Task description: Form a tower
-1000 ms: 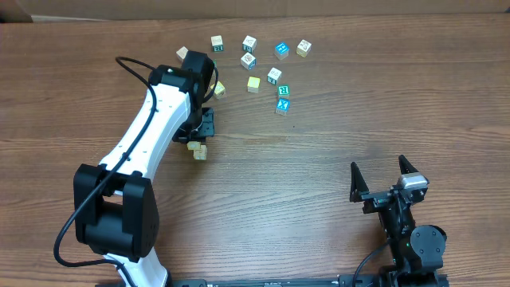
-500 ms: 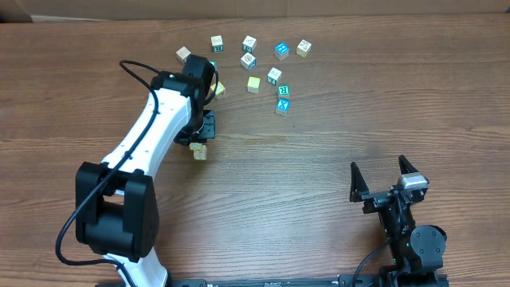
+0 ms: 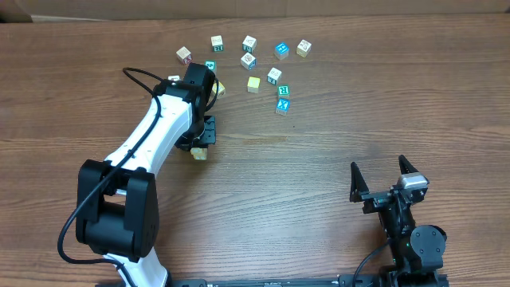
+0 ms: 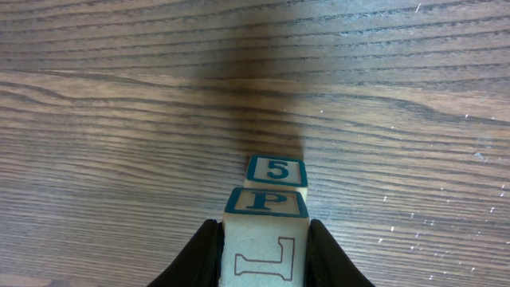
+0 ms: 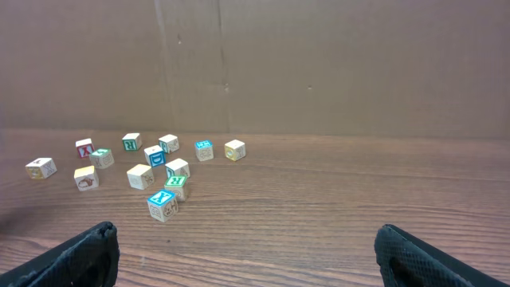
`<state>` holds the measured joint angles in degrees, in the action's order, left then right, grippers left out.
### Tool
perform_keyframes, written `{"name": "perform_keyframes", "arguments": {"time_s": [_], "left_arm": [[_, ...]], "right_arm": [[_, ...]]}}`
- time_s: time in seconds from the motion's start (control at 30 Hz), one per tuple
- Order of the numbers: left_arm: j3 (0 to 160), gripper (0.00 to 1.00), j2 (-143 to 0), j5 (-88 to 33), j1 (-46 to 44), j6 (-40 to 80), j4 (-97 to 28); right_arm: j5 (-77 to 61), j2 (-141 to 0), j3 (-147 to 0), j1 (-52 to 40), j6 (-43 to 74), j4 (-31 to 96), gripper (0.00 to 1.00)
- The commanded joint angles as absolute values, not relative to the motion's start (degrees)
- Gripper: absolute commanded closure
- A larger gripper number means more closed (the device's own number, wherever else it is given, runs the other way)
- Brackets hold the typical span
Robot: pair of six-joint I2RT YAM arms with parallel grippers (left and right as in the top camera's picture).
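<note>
The tower (image 4: 276,171) is two cream cubes seen from above in the left wrist view. A cube with a teal-framed P (image 4: 265,209) and an outlined L on its near face stands over a cube marked 5. My left gripper (image 4: 264,239) is shut on the P cube, one black finger on each side. In the overhead view this gripper (image 3: 204,132) hides most of the stack, and only a cream corner (image 3: 199,153) shows. My right gripper (image 3: 382,172) stands open near the front right, far from the cubes, its fingers (image 5: 88,253) holding nothing.
Several loose letter cubes lie scattered at the far middle of the table, among them a blue X cube (image 3: 282,104), a green one (image 3: 283,91) and a yellowish one (image 3: 253,83). A cardboard wall (image 5: 255,64) backs the table. A black cable (image 3: 139,76) loops off the left arm.
The left arm has moved slightly down. Two cubes showed side by side under its gripper before; now only one cream corner shows there. The right arm has not moved.
</note>
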<state>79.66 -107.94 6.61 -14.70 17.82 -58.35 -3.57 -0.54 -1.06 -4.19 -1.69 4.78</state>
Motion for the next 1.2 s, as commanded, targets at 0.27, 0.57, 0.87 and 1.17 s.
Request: {"name": "perform_keyframes", "arguments": {"time_s": [0.27, 0.57, 0.87, 1.17], "left_arm": [[77.38, 0.77, -108.33, 5.91, -15.07, 17.80, -56.71], [77.38, 0.76, -108.33, 4.38, -15.07, 17.80, -56.36], [77.41, 0.82, -108.22, 4.40, -15.07, 17.78, -56.66], [77.41, 0.83, -108.18, 4.43, -15.07, 15.35, -56.90]], "right_arm": [[-3.03, -0.16, -0.45, -4.54, -1.78, 4.62, 0.00], [-3.05, -0.16, -0.47, -4.54, -1.78, 4.62, 0.00], [-3.03, -0.16, -0.45, -4.54, -1.78, 4.62, 0.00], [-3.03, -0.16, -0.45, -4.54, -1.78, 4.62, 0.00]]}}
